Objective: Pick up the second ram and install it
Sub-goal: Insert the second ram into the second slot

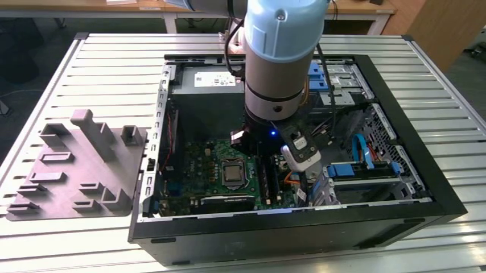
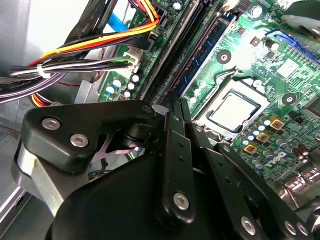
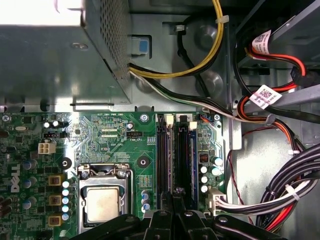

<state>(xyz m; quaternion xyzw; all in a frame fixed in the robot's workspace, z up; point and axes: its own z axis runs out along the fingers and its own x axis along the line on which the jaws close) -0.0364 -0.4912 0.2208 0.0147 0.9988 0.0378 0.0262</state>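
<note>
Nearest, in both wrist views, gripper (image 2: 173, 103) low over the motherboard (image 3: 110, 130), fingers (image 2: 175, 150) drawn narrow, tips nearly together and lined up with the memory slots (image 3: 165, 150); cannot tell whether anything thin is pinched between them. Set that way, probably, so the tips meet a stick's top edge and bear straight down into a slot

Just past the tips, bluish-green ram (image 3: 192, 160) upright in its slot, running away from the fingers, beside the darker slots. Looks seated rather than carried; cannot tell whether this is the second stick or its neighbour

Beside the slots, processor socket (image 3: 102, 205) with bare metal lid. On the other side, bundled cables (image 3: 280, 200) tied off against the case wall, likely to keep the slots reachable. Beyond, power supply (image 3: 50, 60) with yellow and black leads (image 3: 170, 90) draped past it

In the exterior view, arm (image 1: 277, 57) reaching straight down into the open case (image 1: 425, 187), laid on its side on the slatted counter (image 1: 99, 74) so the board faces up. Blue brackets (image 1: 345, 169) towards the exterior view's right; grey fixture (image 1: 76, 165) on the counter to the exterior view's left, well apart
</note>
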